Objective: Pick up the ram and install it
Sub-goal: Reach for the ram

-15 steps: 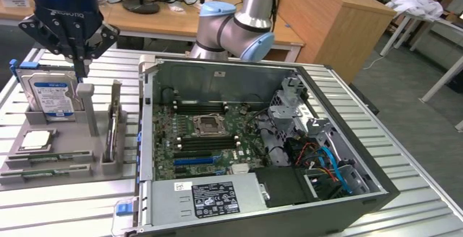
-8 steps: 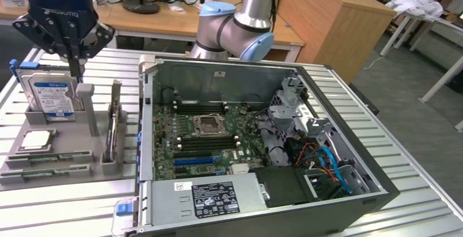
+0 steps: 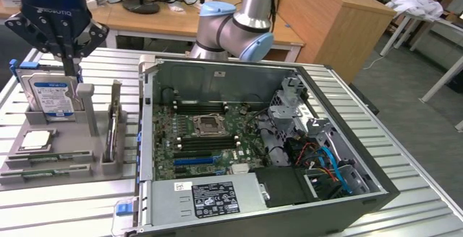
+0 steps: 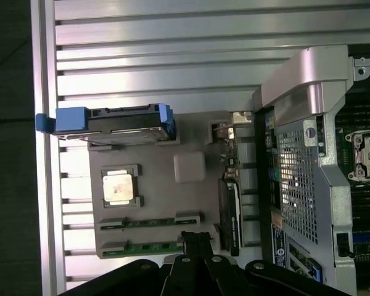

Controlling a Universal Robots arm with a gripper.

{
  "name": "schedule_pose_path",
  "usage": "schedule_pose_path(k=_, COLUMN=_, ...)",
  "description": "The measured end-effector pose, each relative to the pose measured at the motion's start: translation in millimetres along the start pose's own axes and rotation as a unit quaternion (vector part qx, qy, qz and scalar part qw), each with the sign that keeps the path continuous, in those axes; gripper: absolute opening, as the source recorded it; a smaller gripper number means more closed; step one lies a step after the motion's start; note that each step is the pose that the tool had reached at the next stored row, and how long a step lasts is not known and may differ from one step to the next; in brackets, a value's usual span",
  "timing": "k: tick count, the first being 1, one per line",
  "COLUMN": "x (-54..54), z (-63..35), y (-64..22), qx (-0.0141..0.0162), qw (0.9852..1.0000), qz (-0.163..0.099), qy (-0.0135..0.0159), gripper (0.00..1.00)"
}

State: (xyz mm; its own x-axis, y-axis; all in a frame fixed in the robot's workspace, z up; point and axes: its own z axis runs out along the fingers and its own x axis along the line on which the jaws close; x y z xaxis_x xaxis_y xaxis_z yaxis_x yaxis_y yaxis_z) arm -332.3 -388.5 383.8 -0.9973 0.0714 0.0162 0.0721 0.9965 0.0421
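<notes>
Two green ram sticks lie edge-up in the near slots of the grey holder (image 3: pixel 87 164): one ram stick (image 3: pixel 47 158) (image 4: pixel 151 222) and a second (image 3: pixel 43 173) (image 4: pixel 149 248) beside it. My gripper (image 3: pixel 70 63) (image 4: pixel 196 239) hangs above the holder's far end, over the upright hard drive (image 3: pixel 51 98), well above the sticks. Its fingers are pressed together with nothing between them. In the wrist view the fingertips sit just past one end of the two sticks.
The holder also carries a silver processor chip (image 3: pixel 38 139) (image 4: pixel 119 187) and an upright card (image 3: pixel 114 126). The open computer case (image 3: pixel 376 177) lies at the exterior view's right, its motherboard showing black memory slots (image 3: pixel 206 142), blue slots (image 3: pixel 194 161) and a processor socket (image 3: pixel 206 123). All rests on a ribbed metal table (image 3: pixel 65 210).
</notes>
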Motion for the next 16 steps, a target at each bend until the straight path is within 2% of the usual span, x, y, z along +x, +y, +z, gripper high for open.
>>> schedule_pose_path(k=16, x=15.8, z=0.6, y=2.0, qx=0.0, qw=1.0, qz=-0.001, qy=0.0001, gripper=0.11)
